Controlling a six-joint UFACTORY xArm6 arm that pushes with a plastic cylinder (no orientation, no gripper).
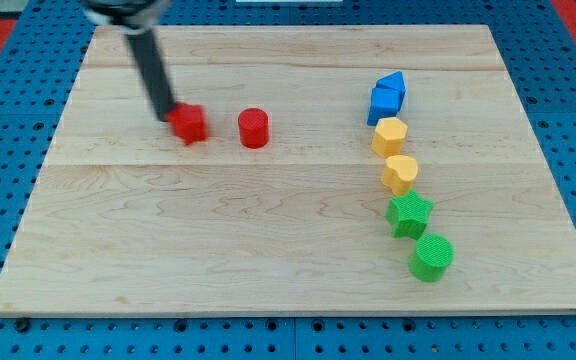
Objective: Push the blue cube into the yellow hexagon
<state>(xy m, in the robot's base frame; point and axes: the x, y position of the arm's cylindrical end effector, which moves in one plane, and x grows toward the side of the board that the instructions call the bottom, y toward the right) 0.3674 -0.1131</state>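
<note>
The blue cube sits at the view's right, touching a second blue block just above it. Directly below the cube is a yellow hexagon, touching or nearly touching it. Another yellow block lies just below that. My tip is far to the view's left, touching the left side of a red block. The rod leans up toward the view's top left.
A red cylinder stands right of the red block. A green star and a green cylinder continue the column below the yellow blocks. The wooden board lies on a blue pegboard.
</note>
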